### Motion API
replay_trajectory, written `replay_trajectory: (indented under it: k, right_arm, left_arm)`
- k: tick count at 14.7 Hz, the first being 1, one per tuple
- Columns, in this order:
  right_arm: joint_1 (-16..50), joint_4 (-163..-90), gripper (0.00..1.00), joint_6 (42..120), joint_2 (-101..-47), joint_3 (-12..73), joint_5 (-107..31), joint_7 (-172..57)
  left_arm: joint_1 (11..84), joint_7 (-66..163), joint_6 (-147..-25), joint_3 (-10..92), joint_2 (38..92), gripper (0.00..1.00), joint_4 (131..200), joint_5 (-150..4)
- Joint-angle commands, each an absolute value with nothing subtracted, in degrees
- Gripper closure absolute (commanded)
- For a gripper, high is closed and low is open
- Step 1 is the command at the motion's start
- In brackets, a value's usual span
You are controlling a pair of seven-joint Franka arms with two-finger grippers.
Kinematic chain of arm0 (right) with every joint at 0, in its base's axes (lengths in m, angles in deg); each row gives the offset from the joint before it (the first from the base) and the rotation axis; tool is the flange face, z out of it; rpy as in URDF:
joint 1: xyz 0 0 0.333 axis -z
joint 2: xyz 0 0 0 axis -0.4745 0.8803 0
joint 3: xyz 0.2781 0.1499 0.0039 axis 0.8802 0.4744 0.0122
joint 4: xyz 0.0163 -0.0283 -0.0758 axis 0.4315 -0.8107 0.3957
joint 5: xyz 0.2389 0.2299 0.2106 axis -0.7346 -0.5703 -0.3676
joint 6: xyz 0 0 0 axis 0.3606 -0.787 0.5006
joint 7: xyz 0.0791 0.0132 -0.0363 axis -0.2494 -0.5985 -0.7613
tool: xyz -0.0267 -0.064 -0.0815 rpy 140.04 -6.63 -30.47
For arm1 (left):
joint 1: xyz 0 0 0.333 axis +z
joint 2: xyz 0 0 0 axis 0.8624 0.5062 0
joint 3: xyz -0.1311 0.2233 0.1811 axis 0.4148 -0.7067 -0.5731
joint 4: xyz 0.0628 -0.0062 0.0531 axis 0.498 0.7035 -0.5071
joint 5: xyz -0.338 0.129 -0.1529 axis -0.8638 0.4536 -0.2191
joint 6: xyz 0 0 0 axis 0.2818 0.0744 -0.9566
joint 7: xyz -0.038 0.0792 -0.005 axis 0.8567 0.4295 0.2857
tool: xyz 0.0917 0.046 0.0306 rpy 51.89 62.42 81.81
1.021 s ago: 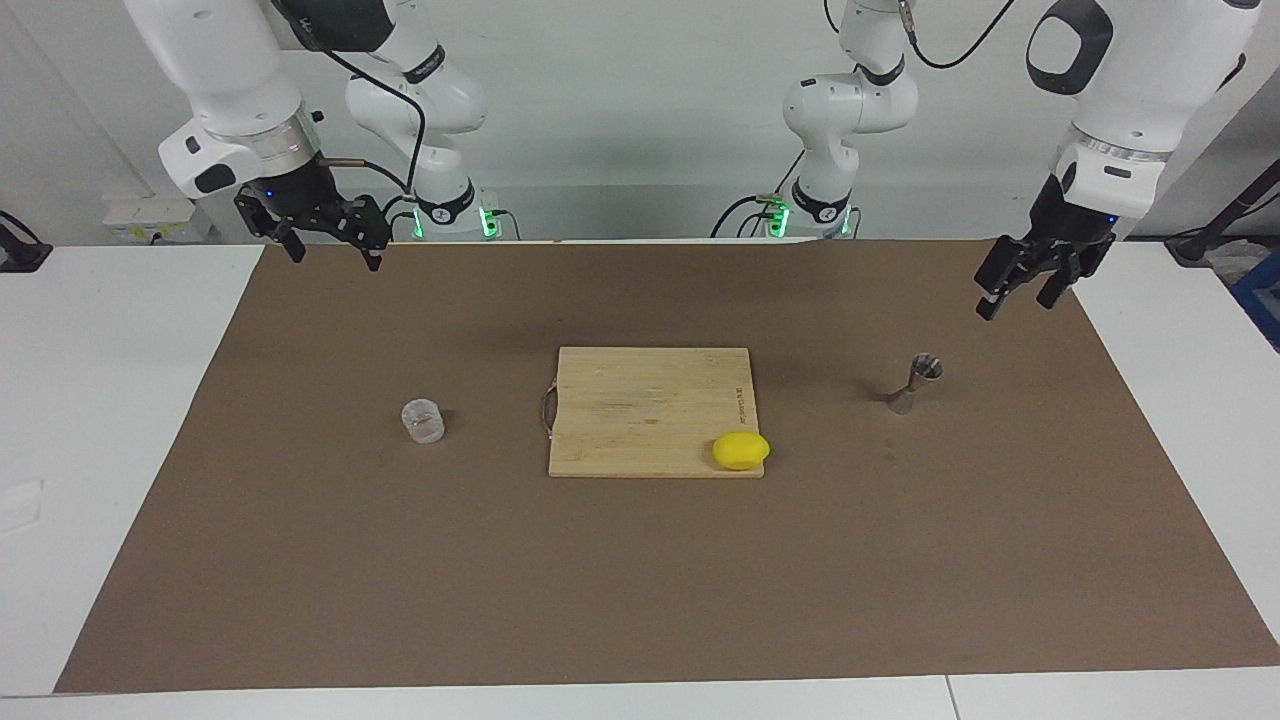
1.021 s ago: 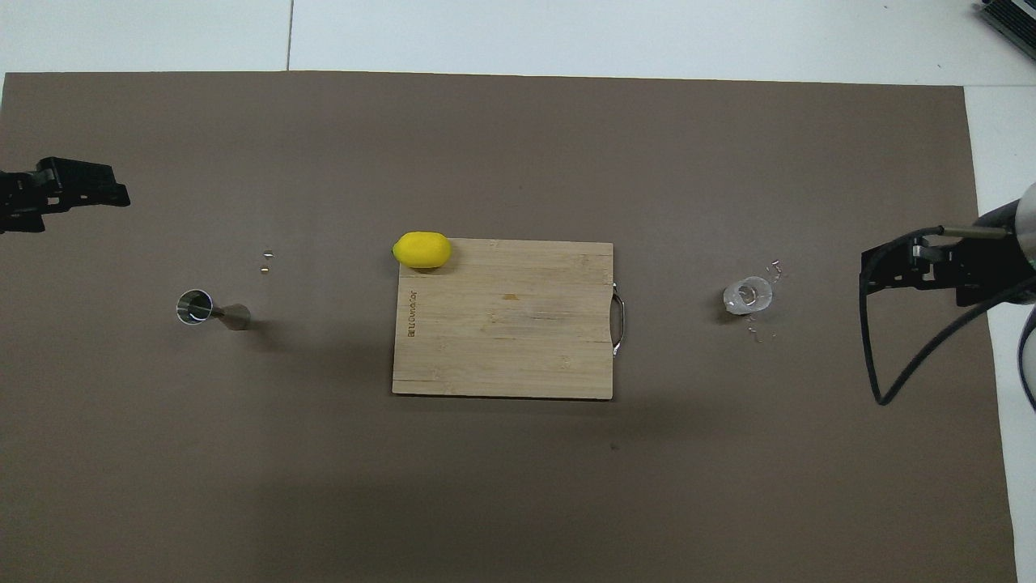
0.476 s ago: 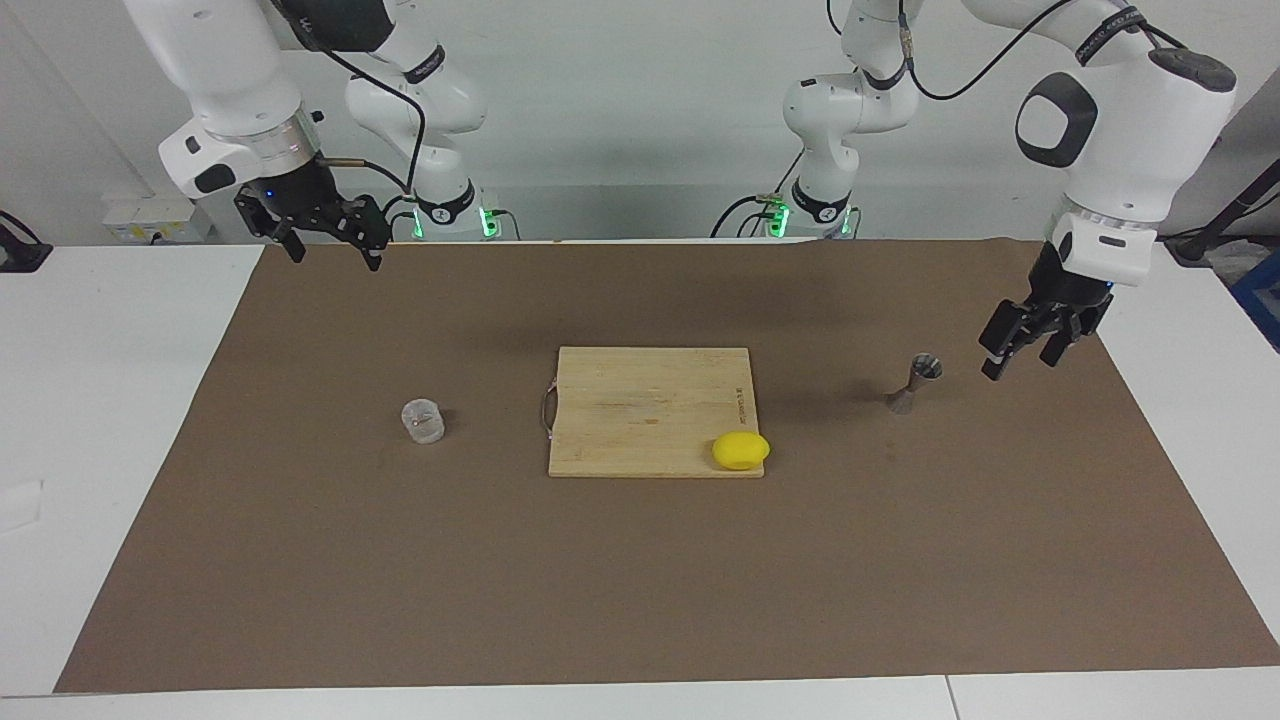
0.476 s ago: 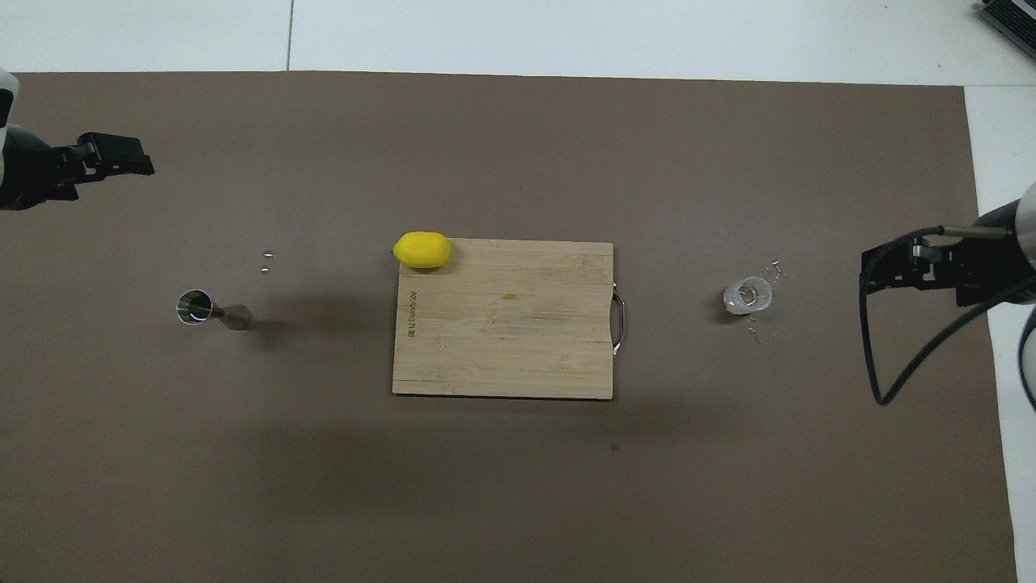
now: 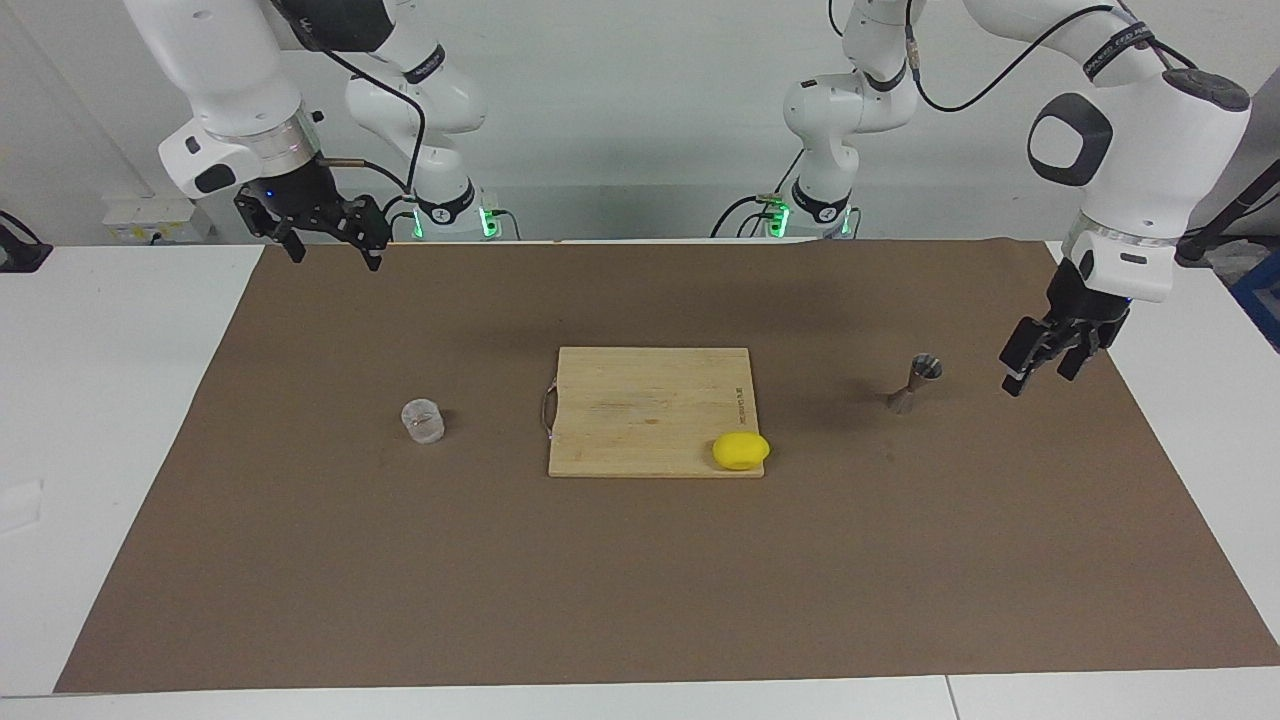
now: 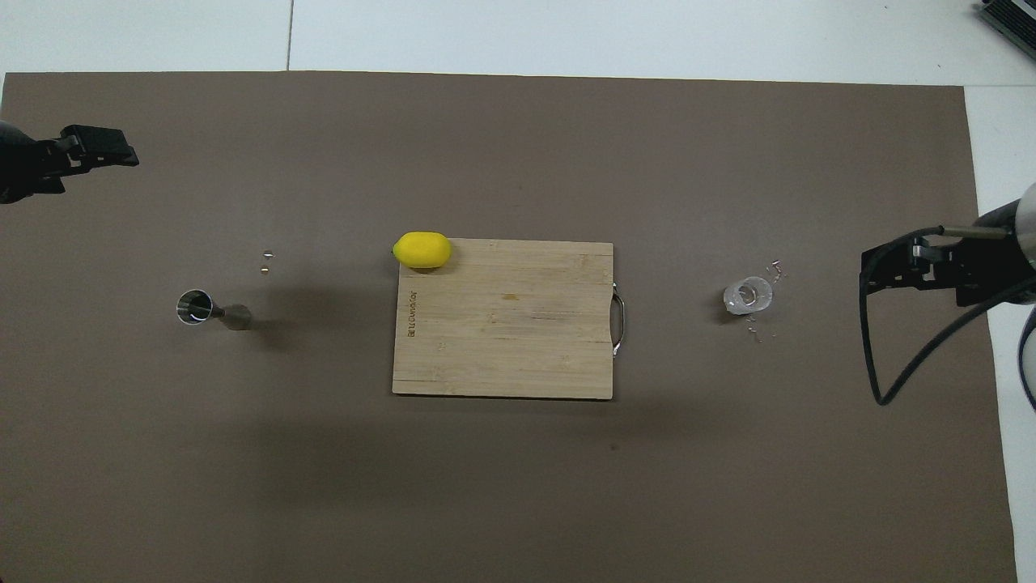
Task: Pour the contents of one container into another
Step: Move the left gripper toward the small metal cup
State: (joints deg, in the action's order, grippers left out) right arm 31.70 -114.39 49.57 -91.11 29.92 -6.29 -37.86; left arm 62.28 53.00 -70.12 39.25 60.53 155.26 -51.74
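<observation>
Two small vessels are standing upright on the brown mat (image 5: 640, 600) that is covering the desk (image 5: 110, 400), one at each end of it. Toward the right arm's end, the glass tumbler (image 5: 423, 420) is sitting by itself: short, clear, cylindrical, about as wide as tall, with a few small glinting specks lying on the mat around it in the overhead view. Toward the left arm's end, the metal jigger (image 5: 915, 384) is standing on its lower cone, silver-grey, pinched to a narrow waist, its open upper cup showing as a dark ring from above (image 6: 194, 307). Between the two, a bamboo cutting board (image 5: 640, 400) is lying flat, and a yellow lemon (image 5: 741, 450) is resting on the board's corner that is farther from the robots and toward the jigger.

The left gripper (image 5: 1040, 362) is hanging high over the mat toward the left arm's end, pointing down at a slant, its fingers released and grasping nothing. The right gripper (image 5: 328, 235) is hovering over the mat toward the right arm's end, well apart from the tumbler, its fingers spread wide and empty too, a black cable looping off its wrist.
</observation>
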Motion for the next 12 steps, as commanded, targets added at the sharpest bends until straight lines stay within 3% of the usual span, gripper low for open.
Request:
replay_trajectory:
  k: [1,7,12]
  right_arm:
    - [32.3,-115.6,0.00,50.3,-92.3,30.0,-7.6,-37.7]
    - [32.3,-115.6,0.00,50.3,-92.3,30.0,-7.6,-37.7]
    - [32.3,-115.6,0.00,50.3,-92.3,30.0,-7.6,-37.7]
  left_arm:
    - [62.1,53.5,-72.2,39.5,60.0,0.00,156.8,-50.8]
    - [62.2,52.9,-74.7,39.5,58.8,0.00,160.6,-50.8]
    - [57.9,52.6,-71.5,40.1,58.3,0.00,161.2,-50.1]
